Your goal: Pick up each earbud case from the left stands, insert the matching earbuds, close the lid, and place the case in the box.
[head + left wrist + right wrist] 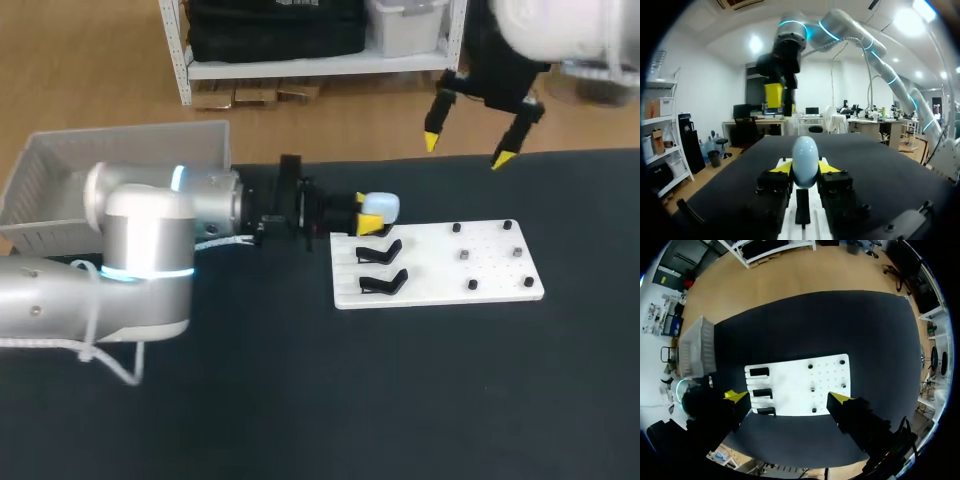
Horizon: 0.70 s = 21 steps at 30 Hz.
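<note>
Left gripper [805,168] clamped on smooth egg-shaped earbud case [804,154], right gripper [789,397] splayed above flat white board [795,377]

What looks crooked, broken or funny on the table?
Nothing stands out. The white board lies flat, its black stands sit in a row, and the left gripper holds the pale blue earbud case. The right gripper hangs open above.
</note>
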{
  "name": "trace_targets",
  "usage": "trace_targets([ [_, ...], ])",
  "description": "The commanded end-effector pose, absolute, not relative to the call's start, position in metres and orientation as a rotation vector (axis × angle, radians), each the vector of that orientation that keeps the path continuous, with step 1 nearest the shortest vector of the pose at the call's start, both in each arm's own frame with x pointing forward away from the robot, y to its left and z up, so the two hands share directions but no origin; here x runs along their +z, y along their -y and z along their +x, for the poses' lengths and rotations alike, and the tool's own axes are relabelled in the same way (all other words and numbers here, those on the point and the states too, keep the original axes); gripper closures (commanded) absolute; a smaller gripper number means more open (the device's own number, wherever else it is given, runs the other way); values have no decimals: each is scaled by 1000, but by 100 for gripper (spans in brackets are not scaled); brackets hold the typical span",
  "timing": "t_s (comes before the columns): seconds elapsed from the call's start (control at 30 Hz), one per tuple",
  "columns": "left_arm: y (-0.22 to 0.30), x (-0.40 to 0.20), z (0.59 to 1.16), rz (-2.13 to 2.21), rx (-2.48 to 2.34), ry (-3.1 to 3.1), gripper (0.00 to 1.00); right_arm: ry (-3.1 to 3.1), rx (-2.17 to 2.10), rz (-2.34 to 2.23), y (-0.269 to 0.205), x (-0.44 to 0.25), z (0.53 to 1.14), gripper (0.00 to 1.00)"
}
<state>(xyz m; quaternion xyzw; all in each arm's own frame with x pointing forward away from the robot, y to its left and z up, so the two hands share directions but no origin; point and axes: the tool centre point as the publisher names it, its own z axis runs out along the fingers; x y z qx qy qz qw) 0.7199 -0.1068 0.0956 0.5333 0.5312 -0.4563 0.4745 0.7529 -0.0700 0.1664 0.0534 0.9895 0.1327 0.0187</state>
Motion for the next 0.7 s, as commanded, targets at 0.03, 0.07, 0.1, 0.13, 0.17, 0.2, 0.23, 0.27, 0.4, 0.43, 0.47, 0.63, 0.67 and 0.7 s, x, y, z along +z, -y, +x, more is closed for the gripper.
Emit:
trace_targets([
  [0.03,48,122,699,1237,-1005,-1412,100,-2907,396,191,74,166,736,0],
  [0.07,36,125,700,1224,-983,-1439,100,-2907,396,191,74,166,736,0],
  [0.1,25,127,702,1210,-966,-1463,100,-2907,396,191,74,166,736,0],
  [0.13,13,129,705,1190,-949,-1495,100,-2907,396,191,74,166,736,0],
  [0.17,2,130,708,1163,-938,-1524,100,-2907,396,191,74,166,736,0],
  [0.2,-9,131,711,1138,-925,-1555,100,-2907,396,191,74,166,736,0],
  [0.23,-20,132,716,1115,-909,-1586,100,-2907,396,191,74,166,736,0],
  [0.27,-31,132,720,1091,-894,-1611,100,-2907,396,191,74,166,736,0],
  [0.4,-74,133,747,914,-879,-1742,100,-2907,396,191,74,166,736,0],
  [0.43,-85,133,754,873,-867,-1775,100,-2907,396,191,74,166,736,0],
  [0.47,-92,133,759,850,-865,-1791,100,-2907,396,191,74,166,736,0],
  [0.63,-145,136,793,714,-771,-1893,100,-2907,396,191,74,166,736,0],
  [0.67,-155,134,799,694,-737,-1925,100,-2907,396,191,74,166,736,0],
  [0.7,-164,132,804,661,-716,-1952,100,-2907,396,191,74,166,736,0],
])
